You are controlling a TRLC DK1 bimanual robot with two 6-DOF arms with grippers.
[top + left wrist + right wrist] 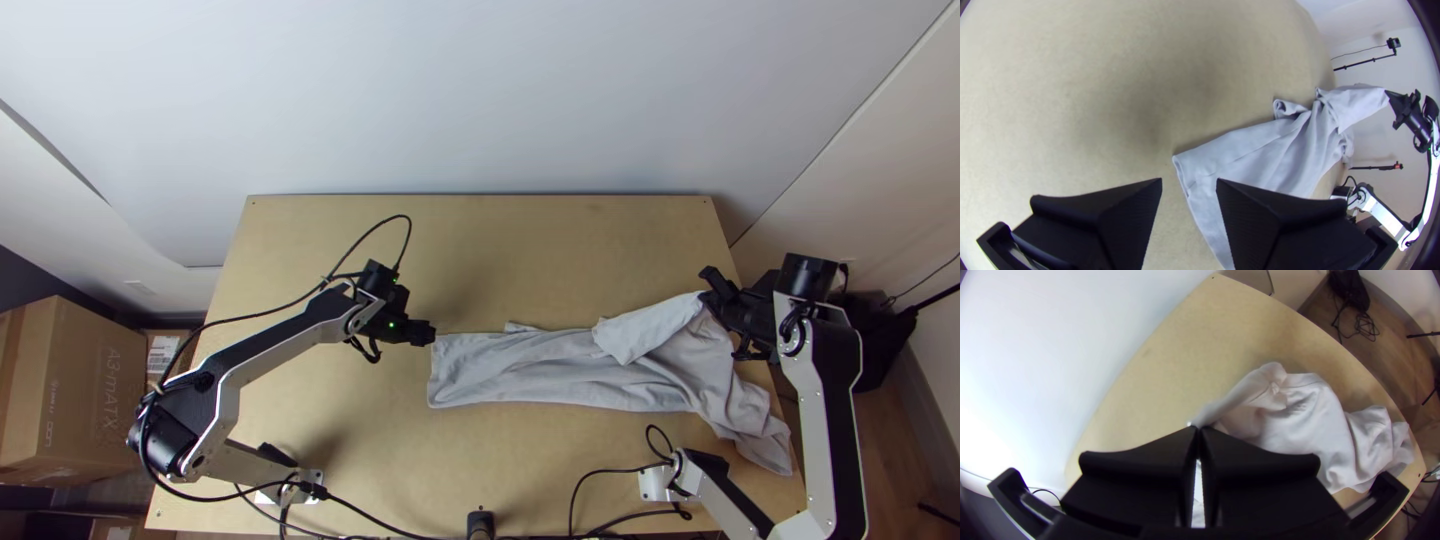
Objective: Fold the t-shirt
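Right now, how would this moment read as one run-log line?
t-shirt: long strip on table, rumpled toward right | left gripper: open beside left end | right gripper: shut on lifted t-shirt part | fold unfinished

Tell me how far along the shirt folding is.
Early on, it seems. The shirt already lies in a long strip, fairly flat at one end; whether that counts as a fold, I can't tell. In hand: the right gripper is shut on a raised bit of cloth, while the left gripper is open near the flat end. Left: probably straightening the rumpled end, then folding.
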